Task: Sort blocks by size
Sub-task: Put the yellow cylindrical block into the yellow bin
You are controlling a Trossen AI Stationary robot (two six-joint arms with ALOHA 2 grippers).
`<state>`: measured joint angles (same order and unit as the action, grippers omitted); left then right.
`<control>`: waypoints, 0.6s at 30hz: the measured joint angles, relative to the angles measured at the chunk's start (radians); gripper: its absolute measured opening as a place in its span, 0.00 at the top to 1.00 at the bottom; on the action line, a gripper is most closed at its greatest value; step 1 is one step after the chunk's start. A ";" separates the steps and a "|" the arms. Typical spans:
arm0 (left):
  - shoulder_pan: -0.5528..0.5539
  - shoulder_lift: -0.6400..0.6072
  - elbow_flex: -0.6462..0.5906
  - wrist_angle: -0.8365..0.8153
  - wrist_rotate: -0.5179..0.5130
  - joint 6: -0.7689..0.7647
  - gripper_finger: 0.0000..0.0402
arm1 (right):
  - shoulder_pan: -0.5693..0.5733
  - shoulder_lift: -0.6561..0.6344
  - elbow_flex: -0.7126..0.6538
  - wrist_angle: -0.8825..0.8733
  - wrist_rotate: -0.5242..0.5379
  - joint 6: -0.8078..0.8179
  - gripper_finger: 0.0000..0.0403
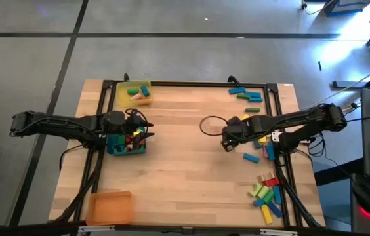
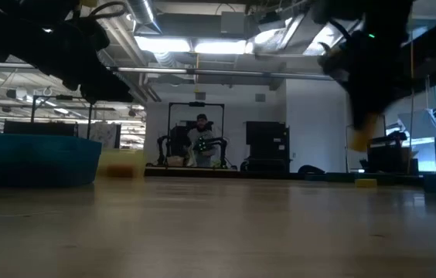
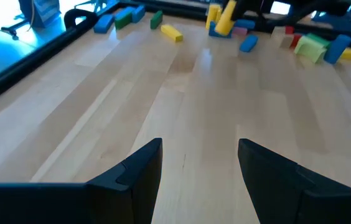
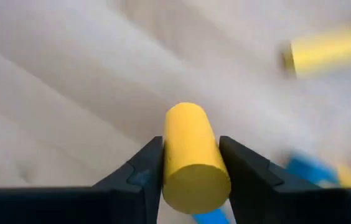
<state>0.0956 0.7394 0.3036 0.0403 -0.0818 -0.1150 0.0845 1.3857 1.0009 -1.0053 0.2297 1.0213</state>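
Jaws of the right gripper (image 4: 191, 163) are clamped on a yellow cylinder block (image 4: 193, 149), held above the table (image 1: 185, 164) right of centre. Left gripper (image 3: 199, 163) has its jaws partly open, holding nothing, over the blue tray (image 1: 124, 145) at the left edge. Farther off, loose blocks (image 1: 267, 193) lie scattered along the right side, and a few blocks sit in the yellow tray (image 1: 132, 92).

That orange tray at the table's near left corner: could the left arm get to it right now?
Probably yes. The left hand is open and empty over the blue tray; bare wood lies between it and the orange tray.
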 joint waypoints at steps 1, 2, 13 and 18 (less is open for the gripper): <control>0.000 -0.001 0.005 0.000 0.000 0.000 0.51 | -0.003 0.000 0.004 0.046 0.029 -0.034 0.64; 0.000 -0.003 0.011 -0.002 0.000 0.000 0.51 | -0.012 0.000 0.005 0.104 0.042 -0.076 0.64; 0.004 -0.099 0.086 -0.009 0.000 0.033 0.51 | -0.147 0.097 0.005 0.708 0.050 -0.536 0.65; 0.003 -0.159 0.118 -0.013 0.000 0.061 0.51 | -0.217 0.210 0.007 0.998 -0.013 -0.696 0.65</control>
<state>0.0990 0.5803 0.4219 0.0278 -0.0822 -0.0541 -0.1323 1.5956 1.0080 -0.0074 0.2169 0.3252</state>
